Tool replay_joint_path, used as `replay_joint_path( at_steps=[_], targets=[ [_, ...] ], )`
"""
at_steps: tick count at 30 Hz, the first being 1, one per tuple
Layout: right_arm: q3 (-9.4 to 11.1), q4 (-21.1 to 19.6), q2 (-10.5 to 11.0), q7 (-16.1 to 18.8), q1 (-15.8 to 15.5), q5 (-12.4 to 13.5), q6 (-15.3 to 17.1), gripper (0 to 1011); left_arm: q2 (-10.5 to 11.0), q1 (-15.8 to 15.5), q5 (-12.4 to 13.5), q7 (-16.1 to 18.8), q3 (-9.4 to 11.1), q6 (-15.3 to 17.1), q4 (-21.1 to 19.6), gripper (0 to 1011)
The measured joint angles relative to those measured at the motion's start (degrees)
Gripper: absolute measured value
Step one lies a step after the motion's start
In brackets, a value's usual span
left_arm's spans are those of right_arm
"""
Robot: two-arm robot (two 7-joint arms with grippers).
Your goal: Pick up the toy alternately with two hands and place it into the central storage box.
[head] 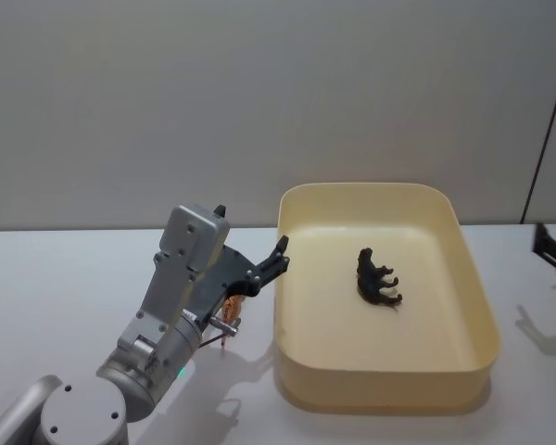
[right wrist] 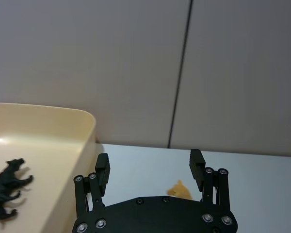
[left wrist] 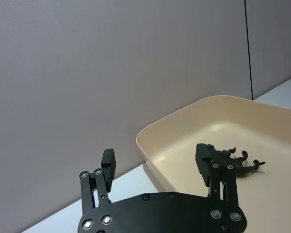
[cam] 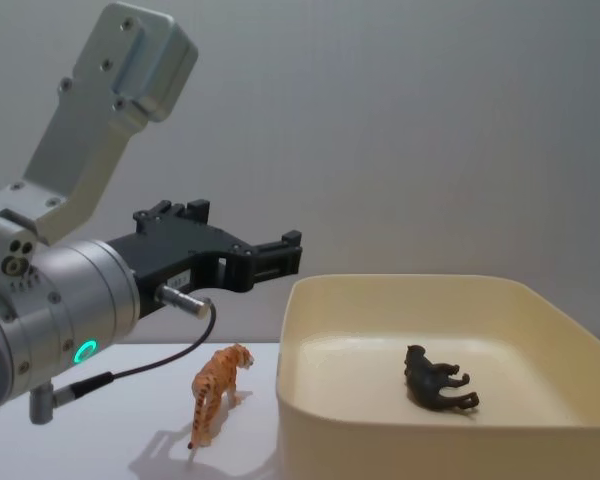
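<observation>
Black animal figure (head: 378,278): lying on its side on the floor of the cream-yellow storage box (head: 380,389), near the middle. Orange tiger figure (cam: 215,390): standing upright on the white table (head: 65,278), just beside the box's left wall, not touching it. Left gripper (head: 276,260): hangs above the tiger, tips near the box's left rim, fingers spread apart, nothing between them. Right gripper (head: 549,248): right of the box, above the table, fingers likewise apart and empty. A small yellow-orange figure (right wrist: 179,189) lies on the table beyond it.
</observation>
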State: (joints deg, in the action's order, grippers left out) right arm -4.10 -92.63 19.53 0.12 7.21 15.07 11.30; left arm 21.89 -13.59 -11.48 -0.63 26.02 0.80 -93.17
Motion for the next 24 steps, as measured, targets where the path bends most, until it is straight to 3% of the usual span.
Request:
replay_joint_path(
  at_steps=[13,24],
  targets=[
    [3.34,-0.59,3.05,-2.93,-3.85,0.1,0.04,1001,0.0,0.0,0.0,0.0,0.0,0.0,0.0,1001],
    [3.12,2.56,2.75,-2.84,-3.07,-1.25,0.39,1001,0.0,0.0,0.0,0.0,0.0,0.0,0.0,1001]
  ],
)
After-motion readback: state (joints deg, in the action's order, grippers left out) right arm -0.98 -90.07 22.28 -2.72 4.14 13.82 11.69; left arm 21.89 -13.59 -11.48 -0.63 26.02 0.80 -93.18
